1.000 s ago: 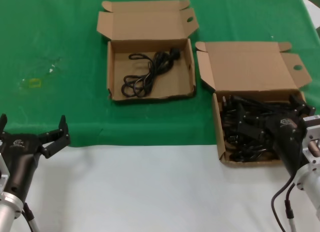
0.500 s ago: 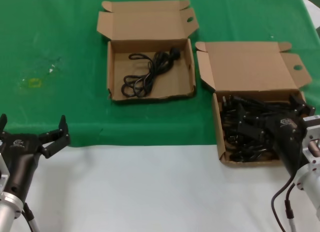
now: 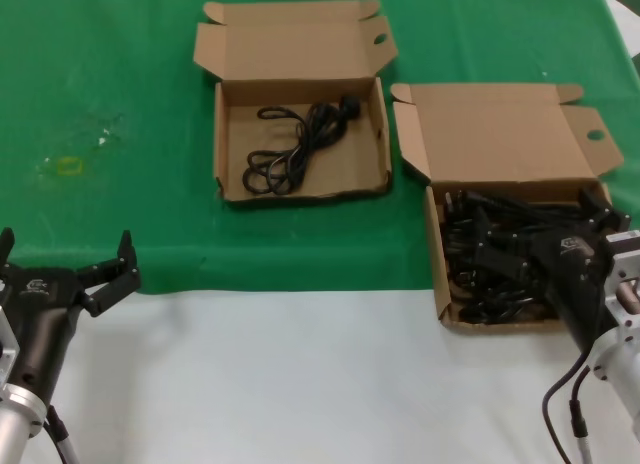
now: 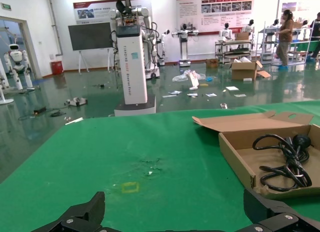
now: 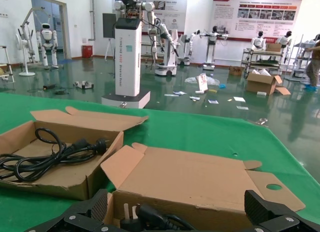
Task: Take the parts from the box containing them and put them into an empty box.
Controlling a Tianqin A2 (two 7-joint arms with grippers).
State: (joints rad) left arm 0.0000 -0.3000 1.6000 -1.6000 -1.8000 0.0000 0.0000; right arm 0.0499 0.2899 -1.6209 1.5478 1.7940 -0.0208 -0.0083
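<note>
The box with the tall lid flap [image 3: 500, 134] sits at the right, filled with a pile of black cords [image 3: 470, 279]. My right gripper [image 3: 540, 232] hangs over this pile, jaws wide open and empty. In the right wrist view the right gripper [image 5: 176, 204] frames a black plug [image 5: 150, 217] and the tall lid [image 5: 200, 177]. The box with the short lid flap [image 3: 290, 49] lies farther back at the middle and holds one cord bundle [image 3: 300, 144]. My left gripper [image 3: 65, 242] is open and empty, parked at the near left.
A green cloth [image 3: 110, 64] covers the far half of the table and bare white tabletop [image 3: 300, 384] lies near me. A small yellow mark [image 3: 68, 166] is on the cloth at the left. The left wrist view shows the short-flap box [image 4: 240, 144] and its cord [image 4: 285, 157].
</note>
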